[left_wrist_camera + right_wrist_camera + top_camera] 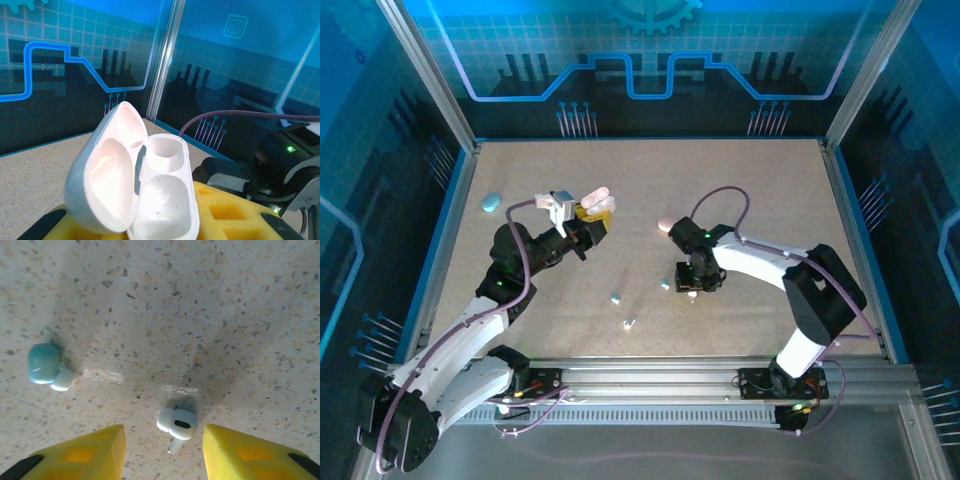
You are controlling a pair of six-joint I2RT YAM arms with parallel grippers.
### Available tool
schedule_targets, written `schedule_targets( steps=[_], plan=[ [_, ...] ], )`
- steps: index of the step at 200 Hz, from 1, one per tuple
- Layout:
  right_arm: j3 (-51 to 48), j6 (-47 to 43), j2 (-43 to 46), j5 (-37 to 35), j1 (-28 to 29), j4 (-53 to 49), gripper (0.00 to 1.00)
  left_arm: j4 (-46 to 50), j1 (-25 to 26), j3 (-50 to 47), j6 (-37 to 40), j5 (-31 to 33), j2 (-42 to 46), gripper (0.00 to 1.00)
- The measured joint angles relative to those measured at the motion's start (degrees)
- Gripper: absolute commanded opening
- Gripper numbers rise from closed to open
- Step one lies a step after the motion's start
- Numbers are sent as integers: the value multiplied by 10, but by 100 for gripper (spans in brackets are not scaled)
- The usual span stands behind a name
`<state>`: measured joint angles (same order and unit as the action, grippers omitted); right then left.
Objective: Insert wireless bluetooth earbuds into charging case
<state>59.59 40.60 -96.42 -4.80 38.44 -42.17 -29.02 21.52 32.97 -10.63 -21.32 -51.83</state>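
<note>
Left gripper (pixel 588 222) is clenched on the open charging case (pixel 140 200) and holds it up off the table (pixel 760 190), at about ten o'clock from the table's middle. Yellow fingers (pixel 220 210) grip the case's lower half from both sides. In the left wrist view the lid is swung back toward nine o'clock, and both wells show bare white.

Right gripper (pixel 695 288) points straight down, close over the table, at about four o'clock from the middle. Its jaws are released and stand apart. The white earbud (pixel 177 423) lies on the table between the two yellow fingers (pixel 95 452), with a gap on each side and its stem toward six o'clock.

The light blue earbud (pixel 45 362) lies at ten o'clock from the white one and clear of the fingers, with its white tip toward four o'clock.

Top view:
- A second light blue earbud (pixel 616 297) lies at six o'clock from the middle.
- A small white piece (pixel 629 324) lies just beyond it, toward the near edge.
- A blue case (pixel 491 202) sits near the left rim, at nine o'clock from the left gripper.
- A pink rounded thing (pixel 665 226) rests beside the right arm; I cannot tell whether it is a case or a bud.
</note>
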Motion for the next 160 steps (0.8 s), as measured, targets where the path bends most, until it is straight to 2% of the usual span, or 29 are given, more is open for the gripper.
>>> schedule_targets(
  steps=[43,160],
  plan=[
    [18,13,-15,-40,14,-27,45,0,0,0,0,0,0,28],
    [3,19,-42,-14,7,-2,34,-1,0,0,0,0,-9,29]
  ],
)
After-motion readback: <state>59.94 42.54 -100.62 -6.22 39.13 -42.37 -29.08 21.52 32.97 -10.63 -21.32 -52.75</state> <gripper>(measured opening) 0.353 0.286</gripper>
